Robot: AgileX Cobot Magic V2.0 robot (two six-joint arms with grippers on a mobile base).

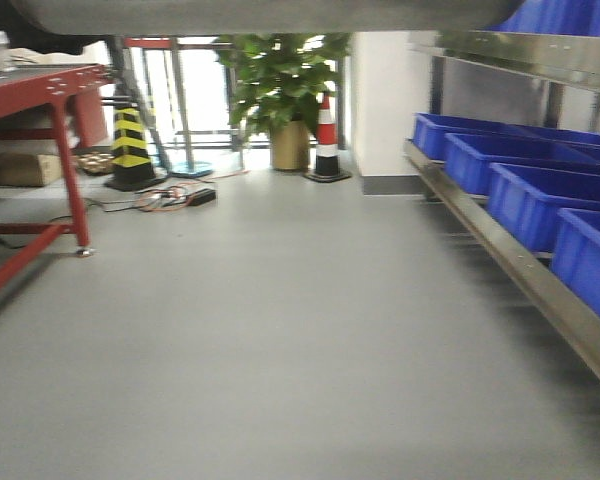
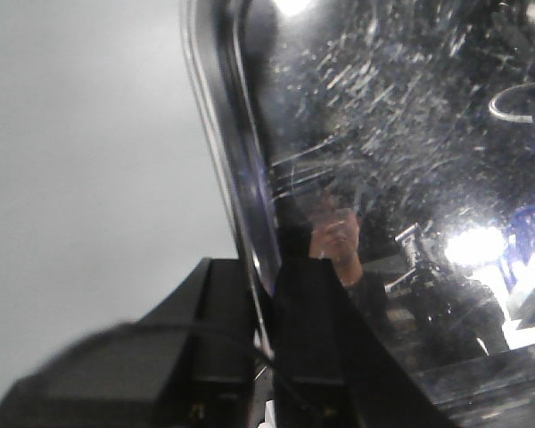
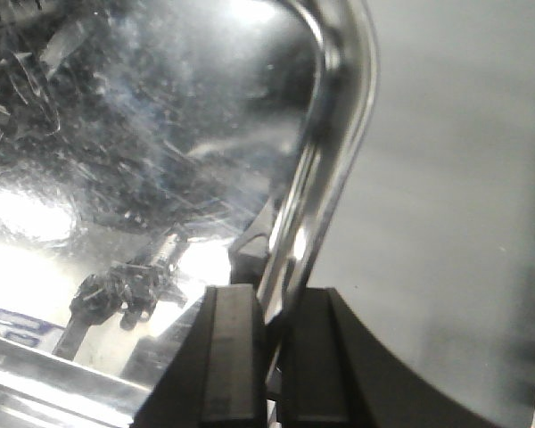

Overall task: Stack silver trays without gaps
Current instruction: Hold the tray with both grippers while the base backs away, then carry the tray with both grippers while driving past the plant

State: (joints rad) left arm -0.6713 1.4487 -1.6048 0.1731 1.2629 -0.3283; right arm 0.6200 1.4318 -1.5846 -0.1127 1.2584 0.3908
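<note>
So, a silver tray (image 2: 383, 160) pinched by its rim on both sides.
The left claw (image 2: 264, 278) is clamped on one rolled edge and the right claw (image 3: 272, 308) on the other, with grey floor (image 1: 280, 340) below. Further off there are blue bins (image 1: 540, 190) on a shelf (image 1: 520, 270), a red table (image 1: 40, 85), striped cones (image 1: 130, 150) and a potted plant (image 1: 280, 90).

On my left wrist feed I see a silver tray (image 2: 383, 134), its shiny bottom heavily scuffed and mirroring bright lights, with a rolled rim and a rounded corner. That rim is pinched between the black fingers of the left gripper (image 2: 266, 330). On my right wrist feed the right gripper (image 3: 267, 357) clamps the opposite rim the same way.
</note>
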